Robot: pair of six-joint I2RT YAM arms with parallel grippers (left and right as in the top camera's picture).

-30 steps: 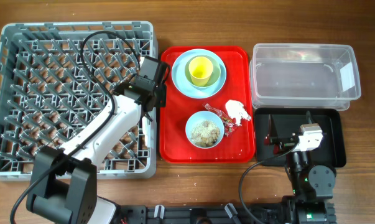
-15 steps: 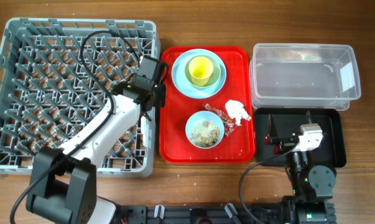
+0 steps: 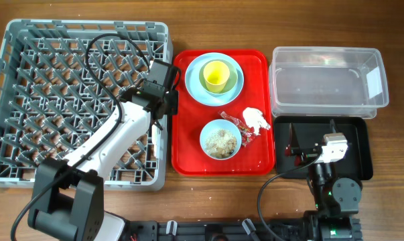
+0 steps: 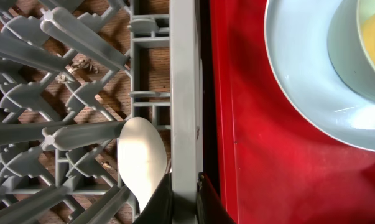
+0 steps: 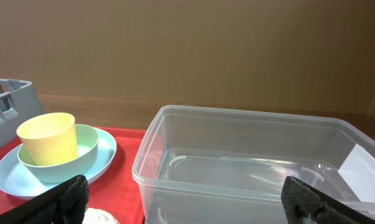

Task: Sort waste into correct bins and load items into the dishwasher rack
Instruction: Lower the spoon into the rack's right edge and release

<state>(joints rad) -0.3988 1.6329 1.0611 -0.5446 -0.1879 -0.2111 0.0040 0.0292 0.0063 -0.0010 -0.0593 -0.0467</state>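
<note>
Left gripper (image 4: 185, 202) pinches the right wall of the dishwasher rack (image 4: 184, 93), just beside the red tray (image 4: 249, 155). 1 white spoon (image 4: 140, 162) lies inside along that wall, bowl pointing away from the fingers. Right gripper (image 5: 187, 190) gapes wide over the black tray (image 3: 362, 161).

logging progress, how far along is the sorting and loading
Done: one white plastic spoon in the grey pegged dishwasher rack. In hand: left gripper shut on the rack's wall; right gripper open. Left, on the red tray: light blue plate, yellow-green cup, pale green bowl, light blue bowl with scraps, red wrapper, white tissue.
</note>
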